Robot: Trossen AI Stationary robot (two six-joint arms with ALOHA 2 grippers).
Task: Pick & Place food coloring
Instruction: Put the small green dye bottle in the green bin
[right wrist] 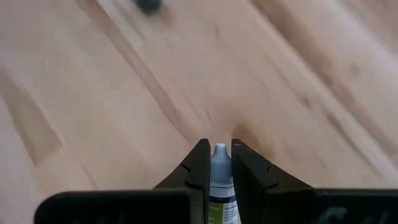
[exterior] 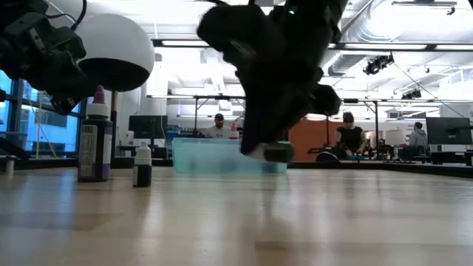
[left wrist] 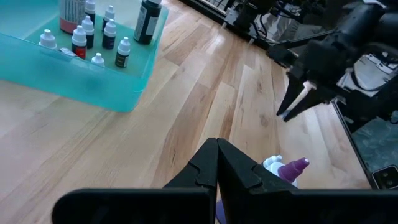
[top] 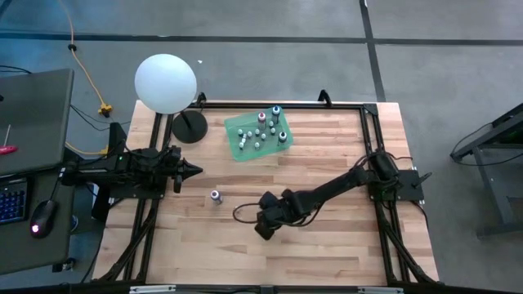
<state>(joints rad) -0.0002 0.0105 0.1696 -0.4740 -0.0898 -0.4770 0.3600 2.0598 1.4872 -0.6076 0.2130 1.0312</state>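
**A:** Where was the food coloring bottle (right wrist: 219, 180) at that point?

**B:** Pinched between the fingers of the right gripper (right wrist: 218, 163), white cap pointing forward past the tips. The jaws had narrowed onto its body, so it was carried, not resting on the table (top: 327, 245). In the low view it hung clear above the wood.

**A:** Why held that way?

**B:** My guess: gripping the body below the cap kept the little bottle steady, ready to be set down among the others.

**A:** And the others?

**B:** Most stood upright in the teal tray (top: 237, 150) at the far side of the table. One purple-tipped bottle (top: 215, 196) and a small white-capped one stood on the bare wood, just ahead of the left gripper (top: 194, 171).

**A:** The right arm's pose?

**B:** Stretched from its base at the right edge toward the table's middle, wrist bent down, gripper in the near-centre, well apart from the tray.

**A:** The left?

**B:** Waiting at the left edge, fingers pressed together, holding nothing.
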